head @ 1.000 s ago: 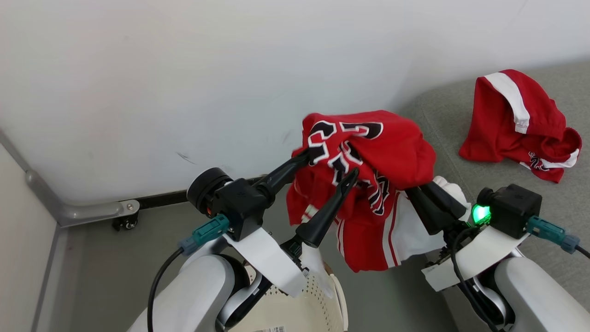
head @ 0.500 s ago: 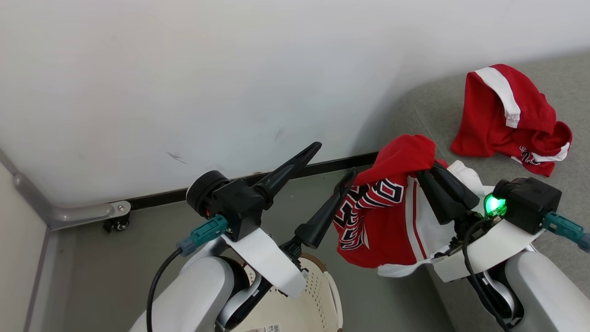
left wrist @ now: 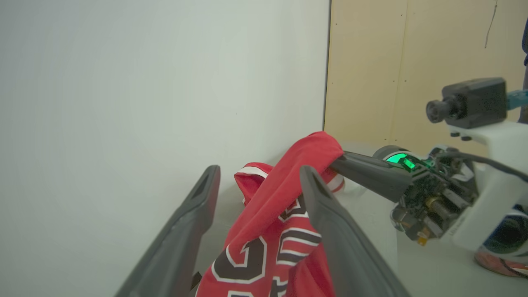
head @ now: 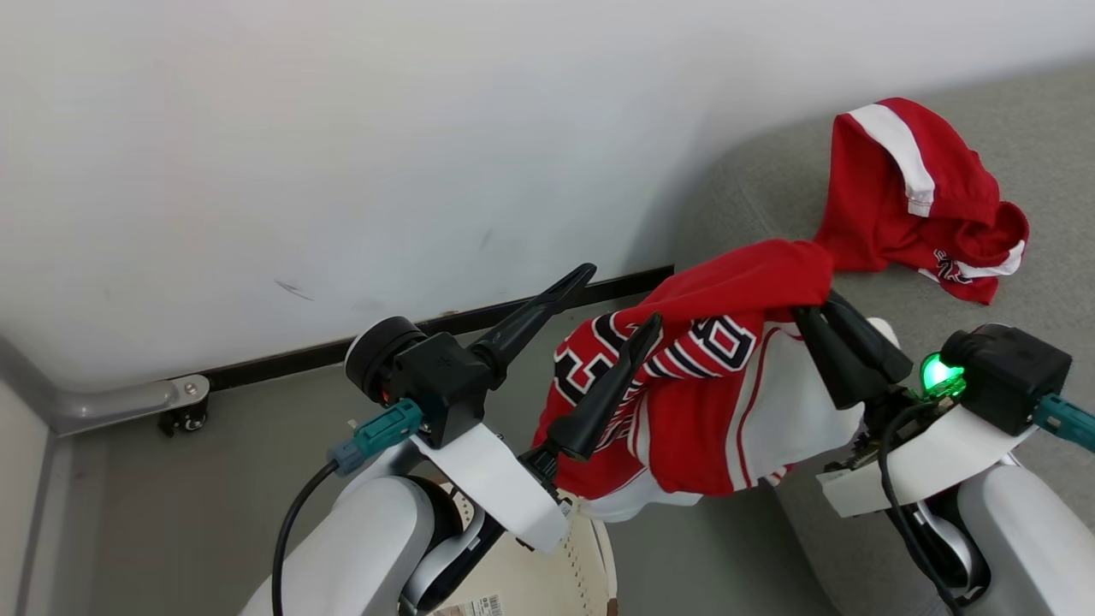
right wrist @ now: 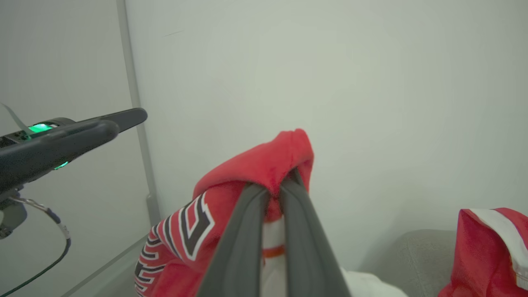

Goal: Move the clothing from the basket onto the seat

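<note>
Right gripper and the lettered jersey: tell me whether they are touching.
Touching. The right wrist view shows the right gripper pinched shut on a fold of the jersey, red cloth bunched over its tips.

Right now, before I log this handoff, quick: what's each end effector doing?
Left end effector: open, gripping nothing.
Right end effector: closed on the red-and-white jersey.
</note>
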Tool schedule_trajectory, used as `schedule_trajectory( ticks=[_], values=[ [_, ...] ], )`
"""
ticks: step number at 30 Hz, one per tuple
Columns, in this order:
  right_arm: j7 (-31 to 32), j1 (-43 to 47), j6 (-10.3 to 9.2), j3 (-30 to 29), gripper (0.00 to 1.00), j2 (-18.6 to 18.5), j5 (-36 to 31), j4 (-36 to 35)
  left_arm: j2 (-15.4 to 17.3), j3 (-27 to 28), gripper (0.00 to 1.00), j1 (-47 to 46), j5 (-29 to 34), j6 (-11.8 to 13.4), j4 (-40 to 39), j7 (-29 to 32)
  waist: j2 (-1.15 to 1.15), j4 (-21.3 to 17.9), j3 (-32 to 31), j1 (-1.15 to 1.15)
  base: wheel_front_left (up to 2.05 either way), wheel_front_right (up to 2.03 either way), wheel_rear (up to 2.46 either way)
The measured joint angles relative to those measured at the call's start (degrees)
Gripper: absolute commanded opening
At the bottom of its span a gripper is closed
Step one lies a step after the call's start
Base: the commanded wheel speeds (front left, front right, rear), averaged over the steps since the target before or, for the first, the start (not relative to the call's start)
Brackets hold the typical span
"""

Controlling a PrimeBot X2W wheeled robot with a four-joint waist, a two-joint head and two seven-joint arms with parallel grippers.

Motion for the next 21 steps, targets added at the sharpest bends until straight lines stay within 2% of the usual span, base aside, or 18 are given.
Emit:
schedule_trajectory(
  ticks=[21],
  values=[
    [0.0,3.8,0.0,-7.1,0.0,0.6,-2.5,-3.1,-0.4,-2.2,1.0,-1.0,-0.8,-0.6,0.8,0.3,0.0,-7.5,2.3,0.0,0.0,0.0,0.0]
  ],
)
